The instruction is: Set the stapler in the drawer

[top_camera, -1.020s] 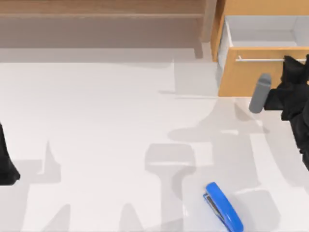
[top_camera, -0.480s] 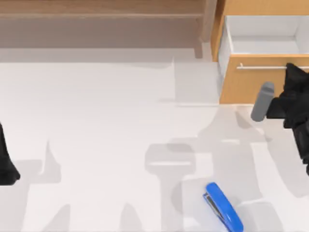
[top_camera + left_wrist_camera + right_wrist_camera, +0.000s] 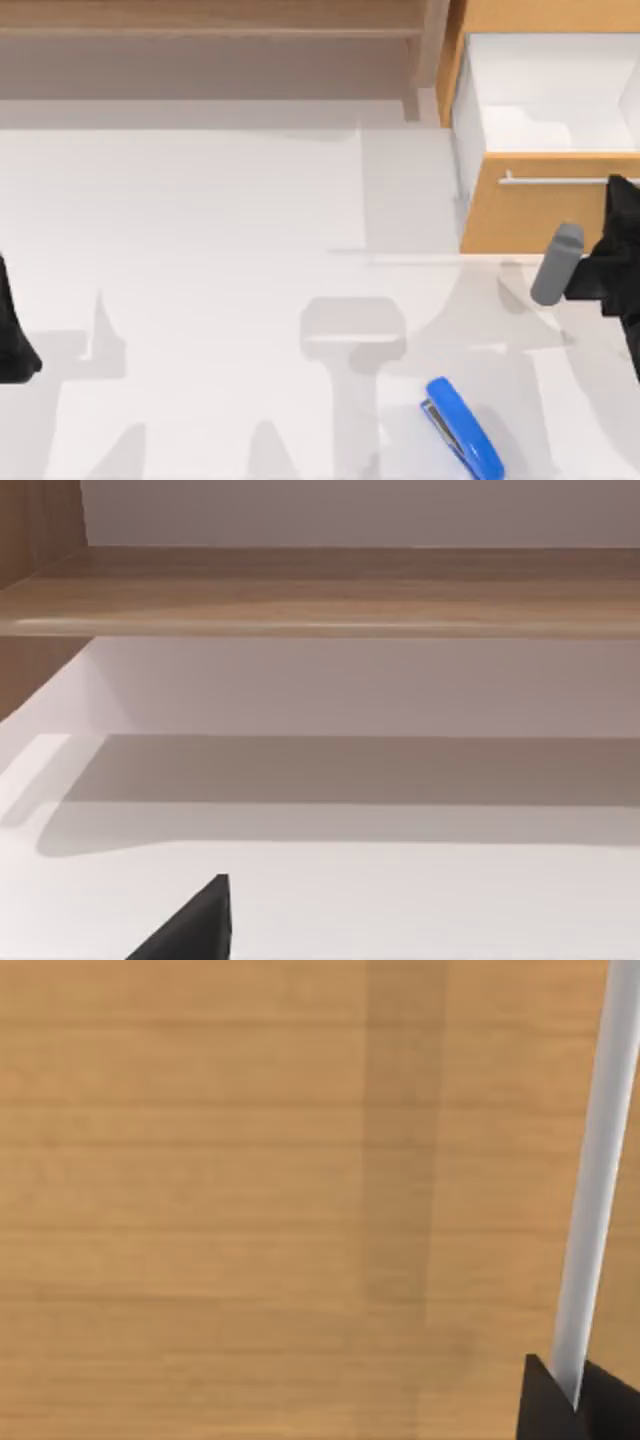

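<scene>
Right pincer (image 3: 622,185) is clamped on the drawer (image 3: 545,205) handle (image 3: 560,180): pull straight, without twisting. Stapler (image 3: 462,427) lies on the table (image 3: 200,300), near its front edge, well apart.

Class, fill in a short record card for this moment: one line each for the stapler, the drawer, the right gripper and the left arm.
stapler: blue stapler lying on the table, near the top view's lower right, untouched
drawer: drawer pulled open, white interior showing, nothing inside it
right gripper: right gripper at the silver handle, shut on it
left arm: parked at the table's left edge
</scene>
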`<control>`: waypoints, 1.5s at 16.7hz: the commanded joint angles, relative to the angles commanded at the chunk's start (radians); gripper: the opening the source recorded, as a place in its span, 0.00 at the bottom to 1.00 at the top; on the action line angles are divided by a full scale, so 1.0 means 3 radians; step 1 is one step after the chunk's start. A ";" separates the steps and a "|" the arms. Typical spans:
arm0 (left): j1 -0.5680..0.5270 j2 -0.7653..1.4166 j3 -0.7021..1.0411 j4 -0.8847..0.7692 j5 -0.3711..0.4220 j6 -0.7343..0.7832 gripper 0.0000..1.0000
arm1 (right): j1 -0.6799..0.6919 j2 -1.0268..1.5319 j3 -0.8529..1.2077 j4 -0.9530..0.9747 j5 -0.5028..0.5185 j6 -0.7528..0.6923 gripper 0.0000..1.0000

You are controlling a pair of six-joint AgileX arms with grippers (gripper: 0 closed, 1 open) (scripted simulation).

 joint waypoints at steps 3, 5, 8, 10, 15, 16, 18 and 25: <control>0.0000 0.0000 0.0000 0.0000 0.0000 0.0000 1.00 | 0.0016 -0.0014 -0.0036 0.0035 0.0015 0.0000 0.00; 0.0000 0.0000 0.0000 0.0000 0.0000 0.0000 1.00 | 0.0016 -0.0014 -0.0036 0.0035 0.0015 0.0000 0.00; 0.0000 0.0000 0.0000 0.0000 0.0000 0.0000 1.00 | 0.0016 -0.0014 -0.0036 0.0035 0.0015 0.0000 0.23; 0.0000 0.0000 0.0000 0.0000 0.0000 0.0000 1.00 | 0.0016 -0.0014 -0.0036 0.0035 0.0015 0.0000 0.38; 0.0000 0.0000 0.0000 0.0000 0.0000 0.0000 1.00 | 0.0016 -0.0014 -0.0036 0.0035 0.0015 0.0000 0.75; 0.0000 0.0000 0.0000 0.0000 0.0000 0.0000 1.00 | 0.0016 -0.0014 -0.0036 0.0035 0.0015 0.0000 0.83; 0.0000 0.0000 0.0000 0.0000 0.0000 0.0000 1.00 | 0.0016 -0.0014 -0.0036 0.0035 0.0015 0.0000 0.98; 0.0000 0.0000 0.0000 0.0000 0.0000 0.0000 1.00 | 0.0016 -0.0014 -0.0036 0.0035 0.0015 0.0000 1.00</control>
